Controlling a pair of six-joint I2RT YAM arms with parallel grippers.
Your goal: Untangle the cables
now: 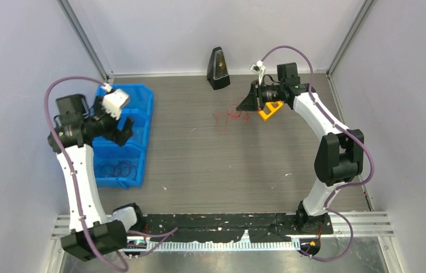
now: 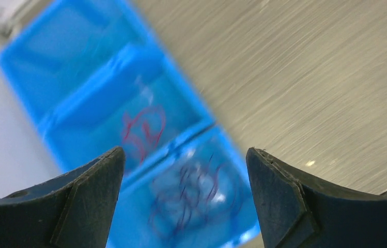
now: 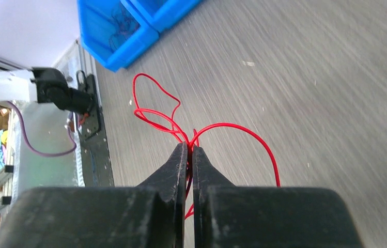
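Pinched in the clenched right claw (image 3: 190, 155), a hair-thin red cable (image 1: 226, 118) dangles in loops above the grey counter (image 1: 210, 165) at upper centre. A slow pull is advised, lest loops be tightened. The left claw (image 2: 185, 155) is released over a blue plastic bin (image 2: 77, 57).

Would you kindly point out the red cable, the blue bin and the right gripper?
red cable (image 3: 232, 125): right wrist view, on its arched loop.
blue bin (image 1: 120, 182): top external view, on its near wall.
right gripper (image 3: 190, 147): right wrist view, between its closed fingertips.
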